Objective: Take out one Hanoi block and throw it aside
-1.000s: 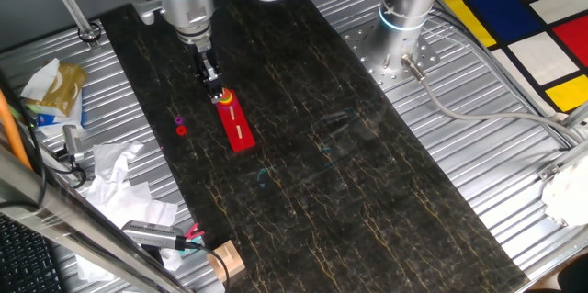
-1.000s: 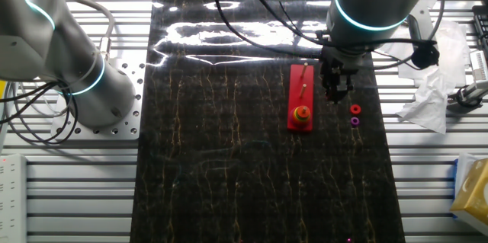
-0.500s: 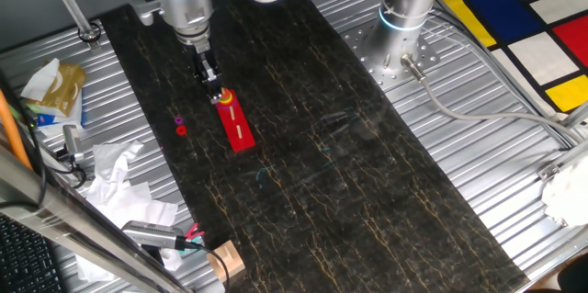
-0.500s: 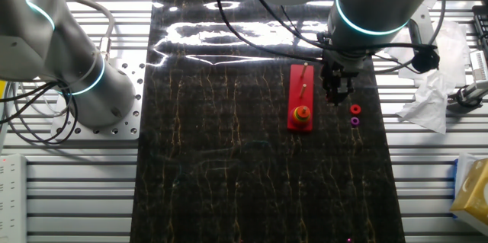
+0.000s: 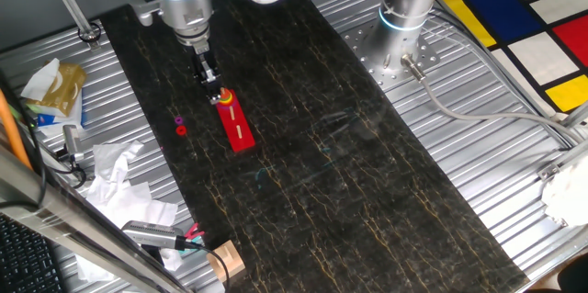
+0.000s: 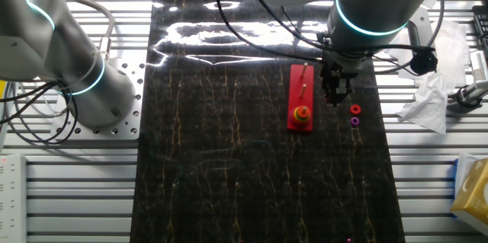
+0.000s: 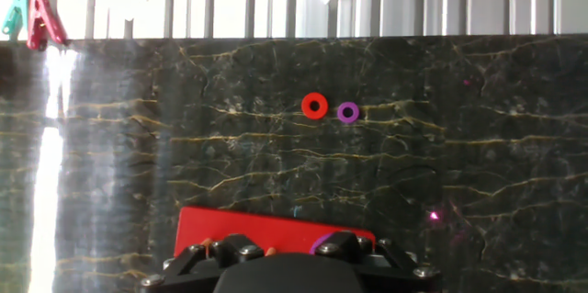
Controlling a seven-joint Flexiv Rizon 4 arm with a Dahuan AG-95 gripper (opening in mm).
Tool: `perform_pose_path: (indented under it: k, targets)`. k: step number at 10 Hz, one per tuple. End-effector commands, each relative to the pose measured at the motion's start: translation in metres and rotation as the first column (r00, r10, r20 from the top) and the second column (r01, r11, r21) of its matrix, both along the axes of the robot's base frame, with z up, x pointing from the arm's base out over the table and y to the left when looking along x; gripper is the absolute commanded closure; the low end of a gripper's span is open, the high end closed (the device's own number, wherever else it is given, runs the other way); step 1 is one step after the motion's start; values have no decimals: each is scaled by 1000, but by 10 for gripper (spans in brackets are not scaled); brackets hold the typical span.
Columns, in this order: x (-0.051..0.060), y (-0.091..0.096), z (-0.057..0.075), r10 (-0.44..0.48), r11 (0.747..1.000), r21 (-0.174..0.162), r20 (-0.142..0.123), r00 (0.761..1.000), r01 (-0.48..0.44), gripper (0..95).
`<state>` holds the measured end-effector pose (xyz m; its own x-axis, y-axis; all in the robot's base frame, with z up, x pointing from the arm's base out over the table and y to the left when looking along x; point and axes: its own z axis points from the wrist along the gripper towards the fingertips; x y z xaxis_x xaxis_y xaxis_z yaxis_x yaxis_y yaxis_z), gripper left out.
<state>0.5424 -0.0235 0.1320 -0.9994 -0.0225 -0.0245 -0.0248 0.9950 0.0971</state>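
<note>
The Hanoi block, a tiny orange-red ring, lies flat on the dark mat next to a tiny purple ring. It also shows in one fixed view and in the other fixed view. My gripper hangs above the mat between the long red peg board and the two rings, with its fingers slightly apart and nothing between them. In one fixed view the gripper is just beyond the board's end. A small stack of discs sits on one peg of the board.
A second grey arm base stands left of the mat. Crumpled paper, a yellow-white packet and a small wooden block lie off the mat's edge. Clothes pegs lie at the far mat corner.
</note>
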Motion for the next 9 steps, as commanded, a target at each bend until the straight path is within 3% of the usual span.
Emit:
perform_pose_path:
  k: [1,2,3,9]
  targets:
    - [-1,0,0,-14,999,41,4,1000,14,380]
    - [-1,0,0,-16,999,36,4,1000,16,380]
    - [-1,0,0,-27,999,38,-7,1000,27,570]
    - [0,0,1,-25,999,35,-12,1000,25,570]
